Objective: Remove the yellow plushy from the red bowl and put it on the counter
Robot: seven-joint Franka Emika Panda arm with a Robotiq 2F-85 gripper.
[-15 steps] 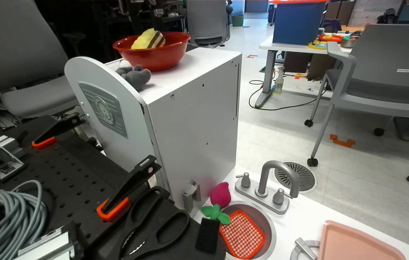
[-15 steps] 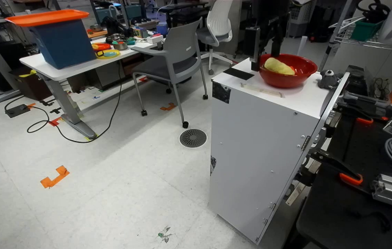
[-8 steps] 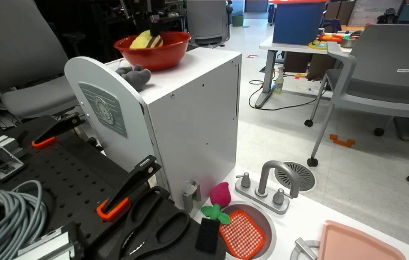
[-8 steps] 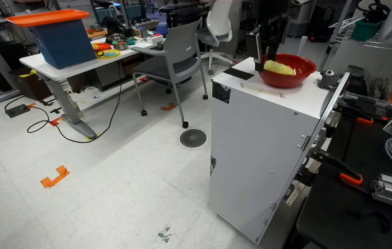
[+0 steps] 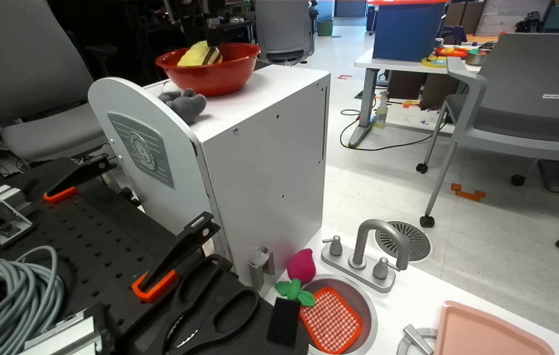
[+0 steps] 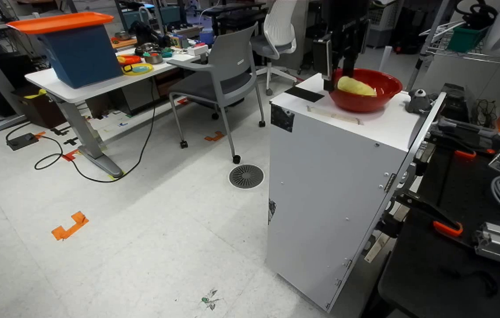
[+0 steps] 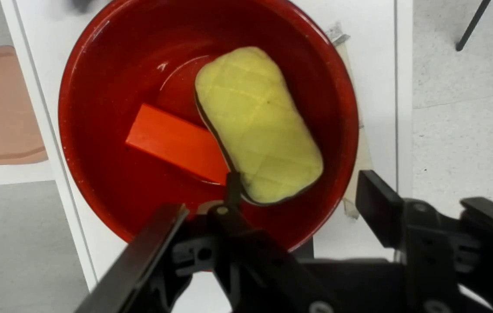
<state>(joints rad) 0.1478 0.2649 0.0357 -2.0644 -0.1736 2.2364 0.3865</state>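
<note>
Yellow plushy (image 7: 259, 126): in the red bowl (image 5: 215, 81), not yet on the worktop (image 5: 407, 298); quilted face up in the wrist view, brown stripes (image 5: 216, 55) showing in an exterior view.
Gripper (image 7: 303, 181): at the bowl, jaws wide, straddling the rim in the wrist view; one jaw inside, the other outside.
Contact: can't tell if the inner jaw touches the plushy or sits just beside it.
Orange-red block (image 7: 174, 141): also in the bowl, one end against or under the plushy, can't tell which.
White cabinet (image 5: 269, 143): bowl stands upright on its top.
Grey plush toy (image 5: 188, 106): on the cabinet top, near the bowl, by the arched panel (image 5: 188, 167).
Faucet (image 5: 360, 247): silver, on the worktop, just beside the round basin (image 5: 370, 318).
Mesh piece (image 5: 331, 320): red-orange, lying in the basin.
Magenta toy (image 5: 301, 266): between basin and cabinet.
Salmon-pink tray (image 5: 494, 335): flat on the worktop, apart from the basin.
</note>
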